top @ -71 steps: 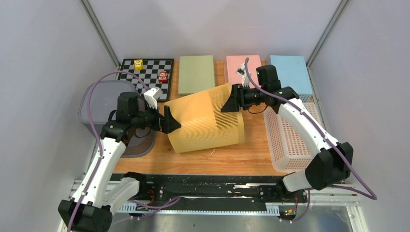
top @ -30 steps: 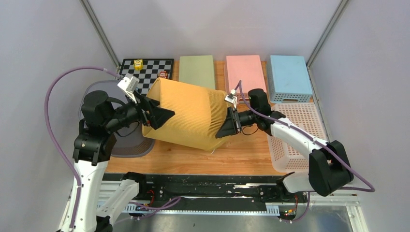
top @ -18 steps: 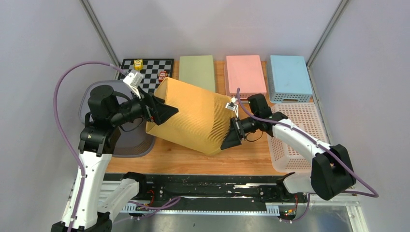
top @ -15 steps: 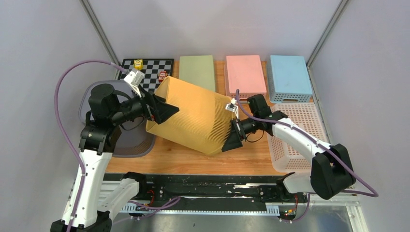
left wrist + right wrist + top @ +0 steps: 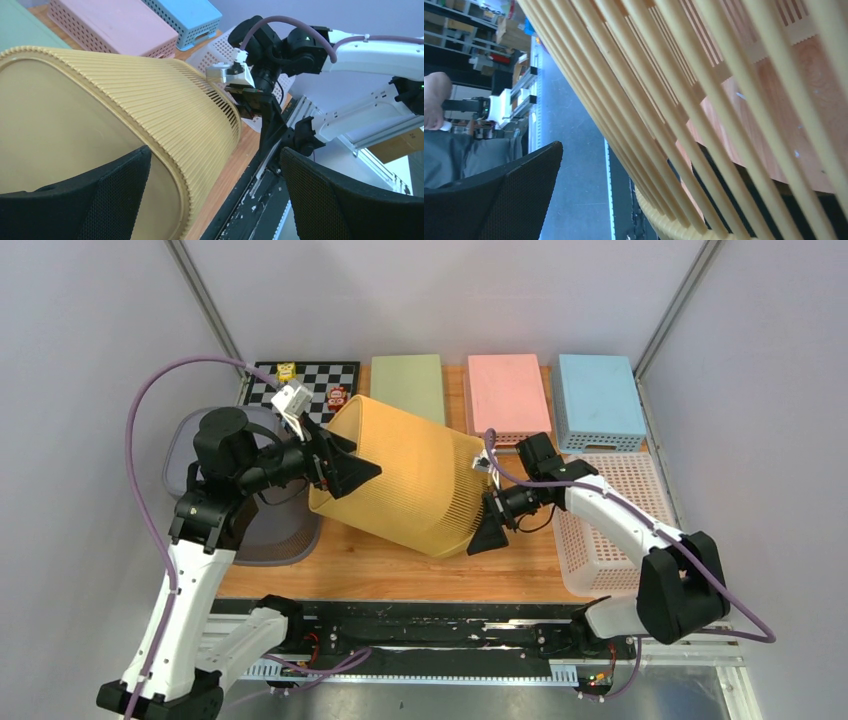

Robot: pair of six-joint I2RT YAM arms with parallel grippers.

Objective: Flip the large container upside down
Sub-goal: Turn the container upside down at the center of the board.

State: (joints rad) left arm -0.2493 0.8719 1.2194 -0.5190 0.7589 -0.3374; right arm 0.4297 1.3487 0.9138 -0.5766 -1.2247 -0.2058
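Note:
The large container [image 5: 410, 475], a yellow ribbed basket, leans on its side at the middle of the table, closed base up-left and open rim down-right. My left gripper [image 5: 345, 465] is open at the base end. In the left wrist view the basket's [image 5: 150, 110] base edge runs between the spread fingers [image 5: 115, 195] of the left gripper [image 5: 215, 195]. My right gripper [image 5: 487, 530] is open at the rim's near corner. In the right wrist view the slats [image 5: 684, 100] cross between the jaws of the right gripper [image 5: 659, 200]; one finger [image 5: 509, 200] is outside, the other shows dark behind the slats.
A grey bin [image 5: 205, 455] stands at the left under the left arm. A chessboard [image 5: 310, 380] with small figures and green [image 5: 407, 385], pink [image 5: 508, 390] and blue [image 5: 598, 395] overturned baskets line the back. A white perforated basket [image 5: 610, 530] sits at the right.
The basket has swung round, its base end lifted and carried back with the left gripper. The right gripper has dropped along the rim toward the table's near edge.

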